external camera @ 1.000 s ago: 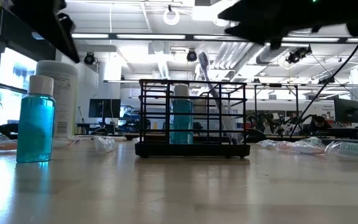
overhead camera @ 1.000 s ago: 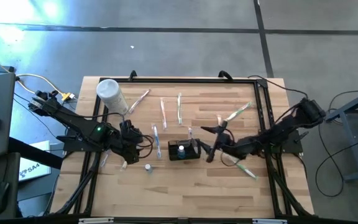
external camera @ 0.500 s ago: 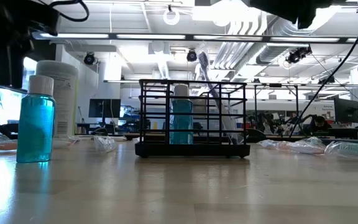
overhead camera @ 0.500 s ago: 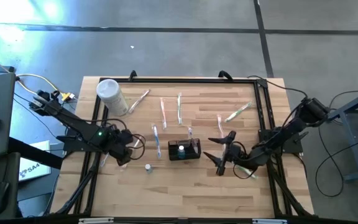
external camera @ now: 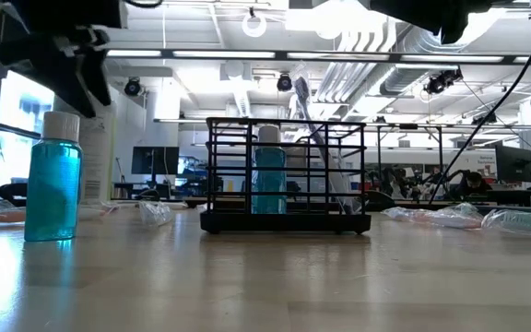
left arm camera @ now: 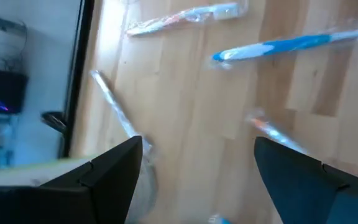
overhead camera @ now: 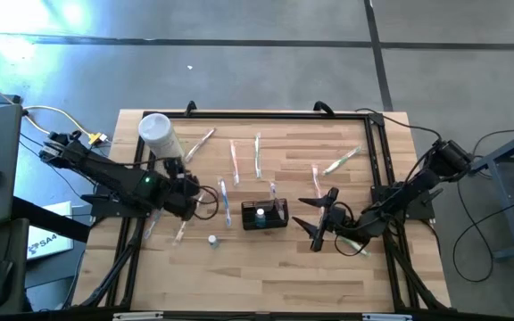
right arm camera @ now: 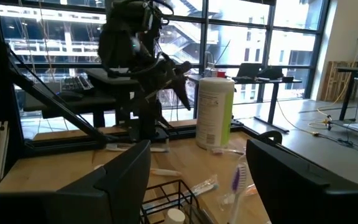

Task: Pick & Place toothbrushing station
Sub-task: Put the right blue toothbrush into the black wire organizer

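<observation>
The toothbrushing station [overhead camera: 275, 217], a small black wire box, stands on its base at the table's middle. It holds a blue bottle [external camera: 267, 175] and an upright toothbrush [right arm camera: 236, 177]. My right gripper [overhead camera: 311, 223] hovers open just right of the station, pointing level at it, with nothing between its fingers. Left of the station, my left gripper [overhead camera: 188, 180] is open above wrapped toothbrushes [left arm camera: 291, 45], slanting down and touching nothing. A second blue bottle [external camera: 53, 180] stands on the table in front of the left gripper.
A tall white canister [overhead camera: 159, 135] stands at the far left. Several wrapped toothbrushes [overhead camera: 257, 156] lie scattered behind the station, and more lie at the right [overhead camera: 340, 161]. A black frame [overhead camera: 377, 169] borders the table. Bare wood lies along the near edge.
My right gripper has drawn back from the station toward the table's right and near edge, then held still. My left gripper has swung toward the table's far side and turned about its wrist. The station and bottles have stayed put.
</observation>
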Robot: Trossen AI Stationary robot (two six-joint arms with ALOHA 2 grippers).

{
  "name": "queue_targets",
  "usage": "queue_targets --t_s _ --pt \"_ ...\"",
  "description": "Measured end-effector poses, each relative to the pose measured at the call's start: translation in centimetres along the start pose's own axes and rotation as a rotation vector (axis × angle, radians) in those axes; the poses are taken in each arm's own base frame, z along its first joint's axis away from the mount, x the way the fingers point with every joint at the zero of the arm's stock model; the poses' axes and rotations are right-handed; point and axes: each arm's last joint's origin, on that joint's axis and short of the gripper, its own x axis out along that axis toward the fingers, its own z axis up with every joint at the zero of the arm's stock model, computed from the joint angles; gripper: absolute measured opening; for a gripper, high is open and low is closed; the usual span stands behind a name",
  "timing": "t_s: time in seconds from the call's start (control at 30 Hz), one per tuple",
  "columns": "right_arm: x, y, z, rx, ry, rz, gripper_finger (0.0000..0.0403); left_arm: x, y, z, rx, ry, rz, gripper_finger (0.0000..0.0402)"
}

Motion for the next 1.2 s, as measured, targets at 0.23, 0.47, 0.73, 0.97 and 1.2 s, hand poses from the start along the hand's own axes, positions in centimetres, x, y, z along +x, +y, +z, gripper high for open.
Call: queue_targets --t_s 0.23,0.47,0.73,0.97,1.2 --pt "0.0 0.0 0.0 -0.003 0.0 0.0 0.0254 3.0 3.7 1.9 -0.061 0.032 0.007 0.0303" --pt "0.0 0.0 -0.3 -0.029 0.017 0.002 0.0254 6.4 6.7 4.1 0.139 -0.071 -0.2 0.0303" --pt "0.0 0.0 -0.9 -0.098 0.057 -0.003 0.0254 9.1 5.6 5.0 0.322 -0.072 -0.319 0.0303" --pt "0.7 -0.6 -0.9 -0.207 0.06 -0.039 0.0254 10.6 2.9 5.6 0.478 -0.046 -0.366 0.0303" --pt "2.3 -2.1 -1.0 -0.262 0.071 -0.11 0.0254 11.5 0.3 6.8 0.633 -0.135 -0.373 0.0303"
